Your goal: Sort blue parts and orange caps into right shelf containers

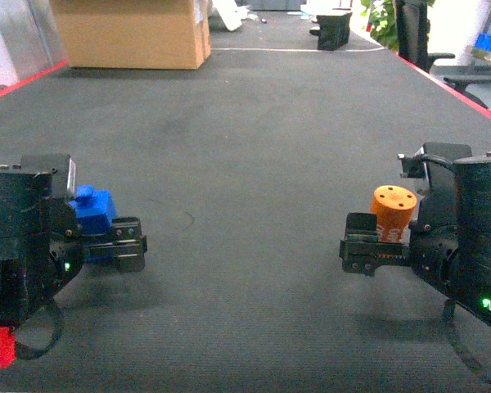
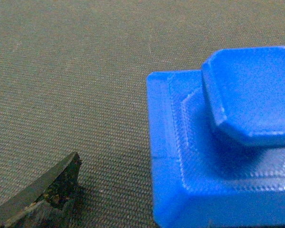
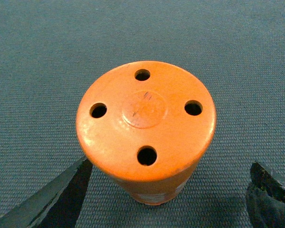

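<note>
Head view shows our left gripper (image 1: 119, 243) open at the blue part (image 1: 94, 210), our right gripper (image 1: 367, 246) open at the orange cap (image 1: 392, 212), both rising above the jaws. Open dark mat (image 1: 254, 147) lies between and beyond them; a cardboard box (image 1: 131, 33) sits far ahead.

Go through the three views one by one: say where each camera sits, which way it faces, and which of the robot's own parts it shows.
Head: rides on the robot, looks forward and down over the dark mat; both claws show.
Left wrist: looks down at the blue part; one finger shows.
Right wrist: looks down on the orange cap, a finger either side.
Shared: head also shows the blue part and orange cap.
</note>
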